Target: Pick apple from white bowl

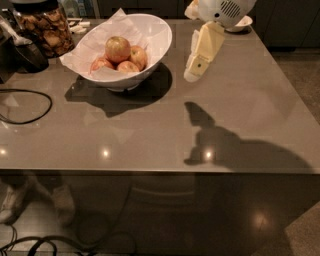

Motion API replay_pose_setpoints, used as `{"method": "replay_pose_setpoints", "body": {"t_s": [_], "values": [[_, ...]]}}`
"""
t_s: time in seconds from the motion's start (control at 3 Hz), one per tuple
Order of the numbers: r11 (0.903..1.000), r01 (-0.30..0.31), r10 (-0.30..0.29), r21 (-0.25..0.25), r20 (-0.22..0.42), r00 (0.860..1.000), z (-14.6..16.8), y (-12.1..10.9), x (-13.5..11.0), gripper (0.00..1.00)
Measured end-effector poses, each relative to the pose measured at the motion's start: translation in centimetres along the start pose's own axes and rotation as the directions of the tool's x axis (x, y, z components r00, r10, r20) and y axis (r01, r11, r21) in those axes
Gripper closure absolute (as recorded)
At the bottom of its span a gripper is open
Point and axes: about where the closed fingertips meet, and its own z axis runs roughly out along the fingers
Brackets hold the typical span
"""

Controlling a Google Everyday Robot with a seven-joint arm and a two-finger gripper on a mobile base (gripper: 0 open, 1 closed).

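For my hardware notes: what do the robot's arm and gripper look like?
The gripper, right of the wide glossy white bowl, is cream, flat and elongated, with a small dark mark. Above it, a rounded white arm housing has dark vent slots.

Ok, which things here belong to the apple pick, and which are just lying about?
In the job: apple, topmost in the white bowl; gripper, hovering beside the bowl, over the table.
Lying about: smaller apples, glass jar, black cable, small white dish.

Gripper (192, 74) R of white bowl (162, 31), open table (150, 131) btwn; bowl top unobstructed; jar (47, 30) L of bowl.
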Motion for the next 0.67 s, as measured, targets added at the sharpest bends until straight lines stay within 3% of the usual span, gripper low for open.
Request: {"method": "replay_pose_setpoints", "body": {"t_s": [0.33, 0.67], "values": [[0.9979, -0.065, 0.063, 0.005, 0.164, 0.984, 1.4, -2.3, -0.9, 0.0], [0.9973, -0.064, 0.072, -0.036, 0.288, 0.955, 3.3, -5.2, -2.6, 0.0]]}}
